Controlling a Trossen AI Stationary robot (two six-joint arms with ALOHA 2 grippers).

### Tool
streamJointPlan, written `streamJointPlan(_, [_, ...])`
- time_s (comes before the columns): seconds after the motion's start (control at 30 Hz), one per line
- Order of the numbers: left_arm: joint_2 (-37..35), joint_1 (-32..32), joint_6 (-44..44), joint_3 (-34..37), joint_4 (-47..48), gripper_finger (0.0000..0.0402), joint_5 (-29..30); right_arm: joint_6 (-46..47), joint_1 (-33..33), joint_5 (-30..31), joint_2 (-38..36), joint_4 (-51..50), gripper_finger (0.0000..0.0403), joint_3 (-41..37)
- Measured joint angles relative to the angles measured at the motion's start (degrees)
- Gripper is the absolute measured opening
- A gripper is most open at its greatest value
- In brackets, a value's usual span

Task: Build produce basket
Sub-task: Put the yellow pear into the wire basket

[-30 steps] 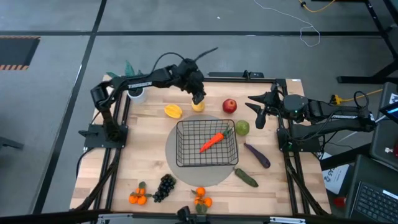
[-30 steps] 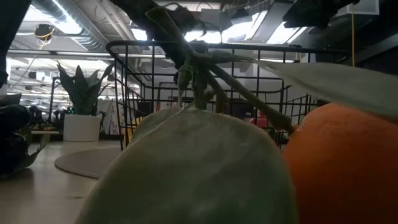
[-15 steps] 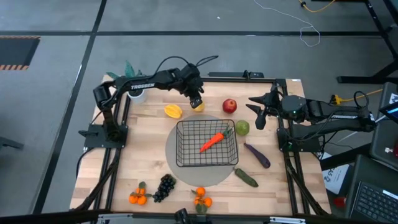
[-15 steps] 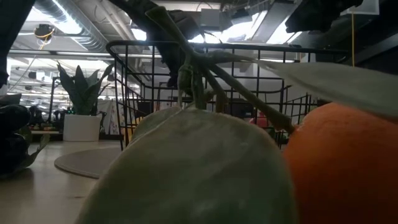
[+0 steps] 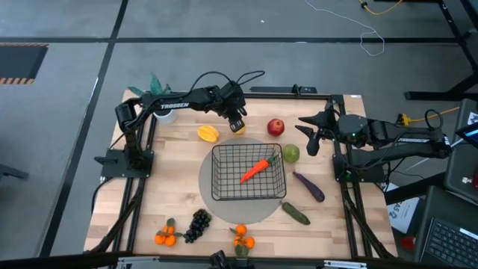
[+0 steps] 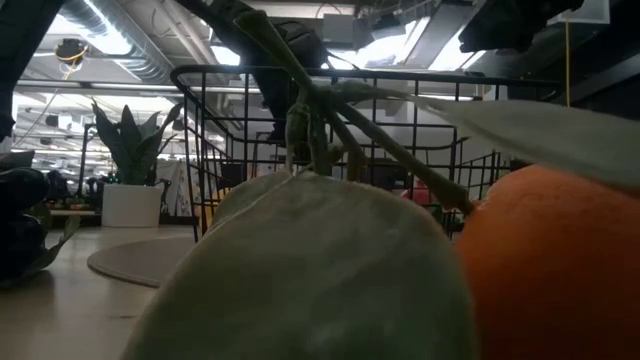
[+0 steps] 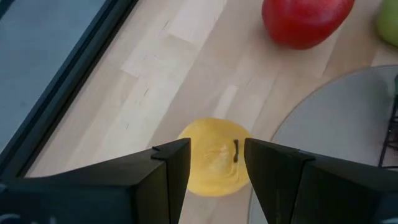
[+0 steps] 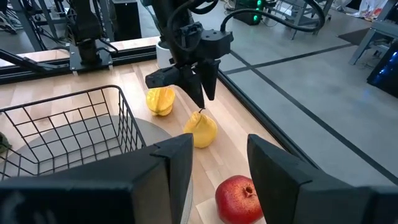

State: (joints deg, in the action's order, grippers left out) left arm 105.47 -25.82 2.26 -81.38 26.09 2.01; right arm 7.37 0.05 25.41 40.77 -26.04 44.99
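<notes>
Left gripper (image 5: 237, 119) hangs right over the yellow pear (image 5: 238, 128), fingers parted either side of it, nothing held; the pear sits on the wood. In the left wrist view the pear (image 7: 214, 155) shows in the gap between the fingers (image 7: 168, 171), so the pose looks lined up for a straight drop and pinch. Starfruit (image 5: 208, 134) lies just beside the gripper, away from the basket. Basket (image 5: 224, 153) sits near, on the round grey mat (image 5: 205, 183), carrot (image 5: 255, 169) already inside. Pomegranate (image 5: 275, 127) lies between the two grippers, green fruit (image 5: 290, 154) touching the basket's side. Right gripper (image 5: 312, 134) waits above the table edge, part open, empty; eggplant (image 5: 308, 187) and cucumber (image 5: 296, 214) lie on its near side.
</notes>
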Motion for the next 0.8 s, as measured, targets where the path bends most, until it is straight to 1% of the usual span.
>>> streamJointPlan(0.27, [0.0, 0.4, 0.4, 0.0, 0.0, 0.014, 0.0, 0.0, 0.0, 0.0, 0.0, 0.0, 0.015, 0.0])
streamJointPlan(0.57, [1.7, 1.3, 0.5, 0.0, 0.3, 0.014, 0.5, 0.0, 0.0, 0.0, 0.0, 0.1, 0.015, 0.0])
streamJointPlan(0.67, [2.2, 1.7, 0.5, 0.0, -2.0, 0.014, 1.6, 0.0, 0.0, 0.0, 0.0, 0.0, 0.015, 0.0])
streamJointPlan(0.8, [2.2, 1.7, 0.2, 0.0, -2.7, 0.014, 1.8, 0.0, 0.0, -0.1, 0.0, 0.0, 0.015, 0.0])
